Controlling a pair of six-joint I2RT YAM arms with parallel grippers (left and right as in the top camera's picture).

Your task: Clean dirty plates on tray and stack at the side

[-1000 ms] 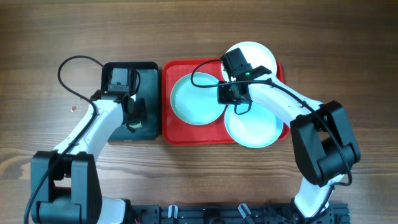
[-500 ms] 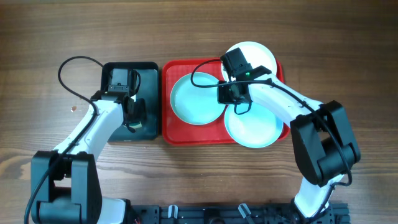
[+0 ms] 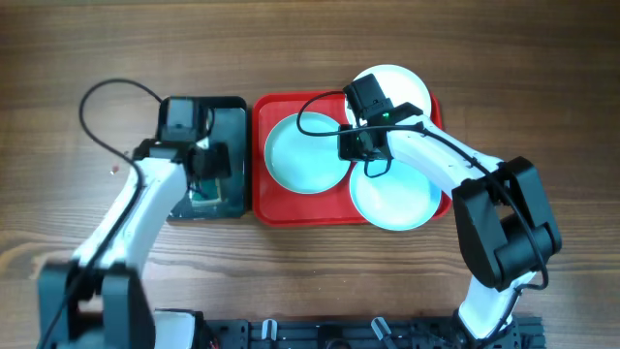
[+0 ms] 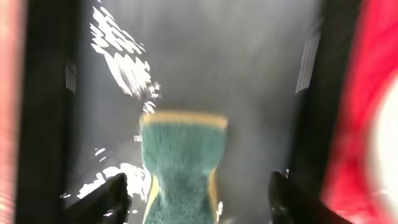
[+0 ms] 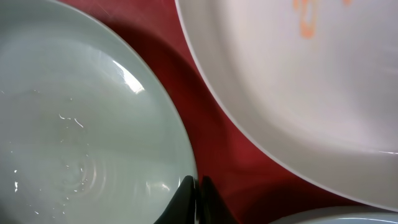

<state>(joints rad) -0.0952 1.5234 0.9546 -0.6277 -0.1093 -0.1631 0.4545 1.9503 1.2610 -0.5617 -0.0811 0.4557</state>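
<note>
The red tray (image 3: pixel 260 207) holds three plates. A pale aqua plate (image 3: pixel 298 155) lies on its left, a white plate (image 3: pixel 395 87) at the back right and a second aqua plate (image 3: pixel 395 199) at the front right. My right gripper (image 3: pixel 350 152) is shut on the right rim of the left aqua plate (image 5: pixel 74 143), its fingertips (image 5: pixel 186 190) pinched over the edge. The white plate (image 5: pixel 298 87) carries an orange smear (image 5: pixel 307 20). My left gripper (image 4: pixel 196 202) hangs open over a green sponge (image 4: pixel 181 165), both fingers (image 4: pixel 109 199) standing clear of its sides.
A black tray (image 3: pixel 233 112) sits just left of the red tray and holds the sponge (image 3: pixel 205 192); its floor (image 4: pixel 249 74) is wet and glossy. Bare wooden table (image 3: pixel 542 87) surrounds both trays. The left arm's cable (image 3: pixel 97 107) loops over the table at the far left.
My left gripper has opened and let go of the sponge, which now lies in the black tray, and the left arm has shifted. The right gripper and the plates have not moved.
</note>
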